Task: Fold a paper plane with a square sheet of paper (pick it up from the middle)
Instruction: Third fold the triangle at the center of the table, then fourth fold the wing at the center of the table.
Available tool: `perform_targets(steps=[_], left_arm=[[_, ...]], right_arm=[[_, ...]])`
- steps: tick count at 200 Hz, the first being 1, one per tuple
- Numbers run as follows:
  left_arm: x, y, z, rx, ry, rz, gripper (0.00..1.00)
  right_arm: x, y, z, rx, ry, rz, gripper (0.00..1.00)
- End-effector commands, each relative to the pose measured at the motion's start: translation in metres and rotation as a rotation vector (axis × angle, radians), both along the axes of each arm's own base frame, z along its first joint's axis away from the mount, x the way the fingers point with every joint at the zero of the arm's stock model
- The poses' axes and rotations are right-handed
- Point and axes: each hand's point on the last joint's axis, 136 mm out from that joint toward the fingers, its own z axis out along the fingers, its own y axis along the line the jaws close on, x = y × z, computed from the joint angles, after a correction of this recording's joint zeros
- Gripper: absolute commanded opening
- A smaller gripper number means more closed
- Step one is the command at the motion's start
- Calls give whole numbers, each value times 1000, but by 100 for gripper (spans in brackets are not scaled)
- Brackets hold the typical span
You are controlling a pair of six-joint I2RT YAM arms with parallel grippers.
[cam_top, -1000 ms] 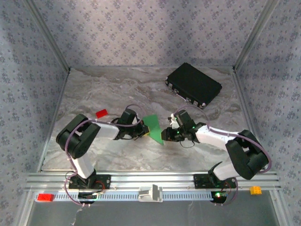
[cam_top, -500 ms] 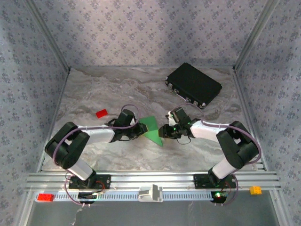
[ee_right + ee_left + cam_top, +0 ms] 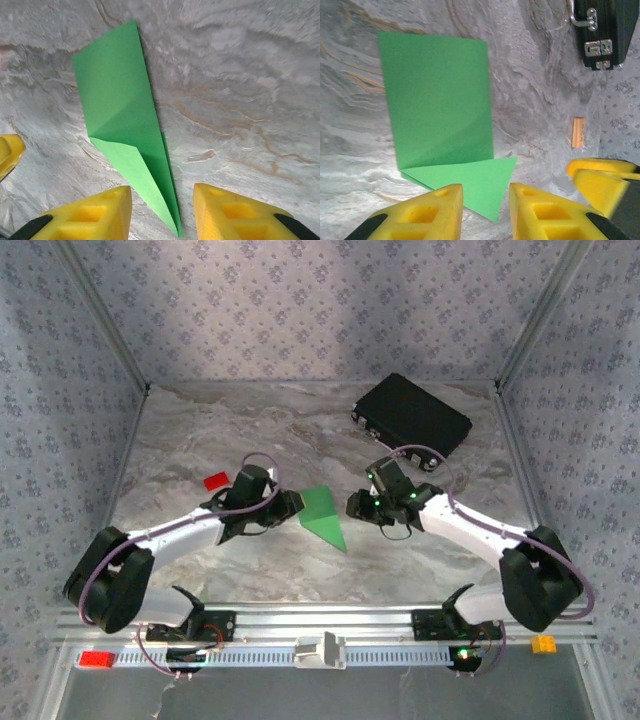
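A small red block (image 3: 215,481) is lying well to the left of the green paper (image 3: 323,515), with open bench (image 3: 190,425) around it. The left claw (image 3: 290,505) is hovering just beside the paper's left edge. It is released: its 2 yellow fingers (image 3: 420,217) are standing apart, and the paper's pointed corner is lying flat between them, pinched by neither. The paper is resting mid-bench, folded, 1 flap turned over along a diagonal crease, its wide end facing the back wall and its narrow tip pointing toward the arm bases. Just right of the paper, the right claw (image 3: 355,507) is also hanging released, its fingers (image 3: 235,212) straddling the tip without touching its edges. The black case (image 3: 412,420) is sitting well beyond the paper, far right, leaving open marble between them.
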Motion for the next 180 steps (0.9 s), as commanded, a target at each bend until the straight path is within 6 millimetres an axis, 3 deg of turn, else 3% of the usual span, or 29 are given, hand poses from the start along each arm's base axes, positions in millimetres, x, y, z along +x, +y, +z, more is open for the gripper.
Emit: perform_targets(steps=[1,88,120,150,180], left_arm=[[3,6,3,19,-6,5,30],[6,19,-3,41,0,29,33],[12,24,-12,22,29,50,34],[15,16,-11,-28,34,41,39],[16,14,-17,-26,59,29,39]], right_arm=[[-4,-18,-1,-60,25,-52,39],[0,-13,-9,-58,-6,-10,38],[11,8,-10,13,-98,98,38],[8,30,-20,104,-62,147,38],[7,36,-33,90,-36,180,39]])
